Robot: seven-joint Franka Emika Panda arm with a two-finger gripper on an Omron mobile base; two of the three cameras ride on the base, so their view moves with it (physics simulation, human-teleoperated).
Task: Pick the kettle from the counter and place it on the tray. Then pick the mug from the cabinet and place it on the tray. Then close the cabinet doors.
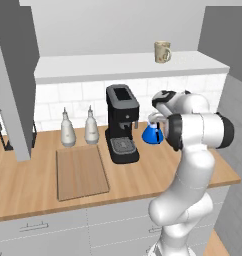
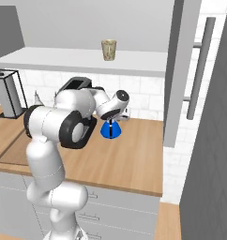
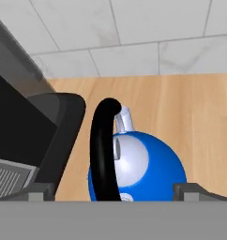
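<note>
Early in the task, with nothing yet on the tray, which lies bare on the counter left of the black coffee machine. Kettle not yet lifted, sitting on the worktop just right of the coffee machine, near the tiled wall. Gripper poised directly above it, jaws spread wide and grasping nothing, fingertips flanking the blue body and the black arched handle between them in the hand view. Mug up on the white shelf of the cabinet, untouched. Cabinet doors standing open on both sides. Remaining, by the look of it: closing on the handle, carrying the kettle leftward past the coffee machine to the tray, fetching the mug, shutting both doors.
</note>
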